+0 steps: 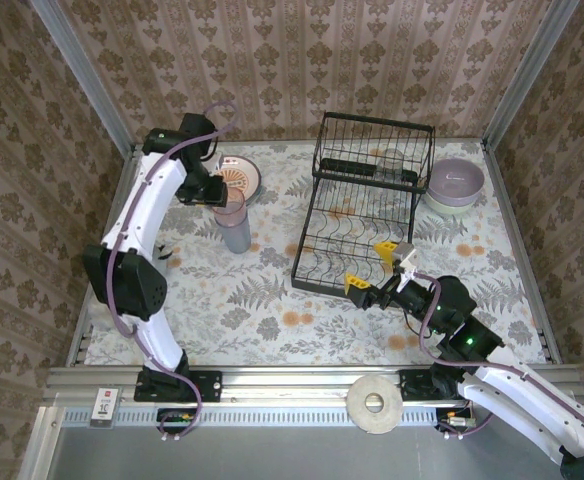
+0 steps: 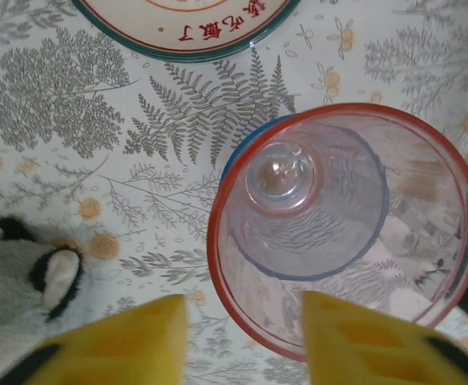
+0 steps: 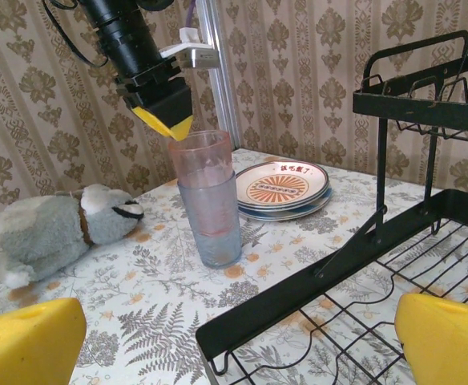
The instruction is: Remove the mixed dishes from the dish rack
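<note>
As the half-open left pincer (image 2: 242,309) straddles the tumbler (image 2: 338,233) rim, snagging could topple it. The right pincer (image 3: 240,321) gapes empty.

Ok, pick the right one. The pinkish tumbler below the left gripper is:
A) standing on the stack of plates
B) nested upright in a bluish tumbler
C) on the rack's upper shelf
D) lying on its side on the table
B: the right wrist view shows the pinkish tumbler upright inside a bluish tumbler that stands on the table, beside the plates rather than on them.
</note>
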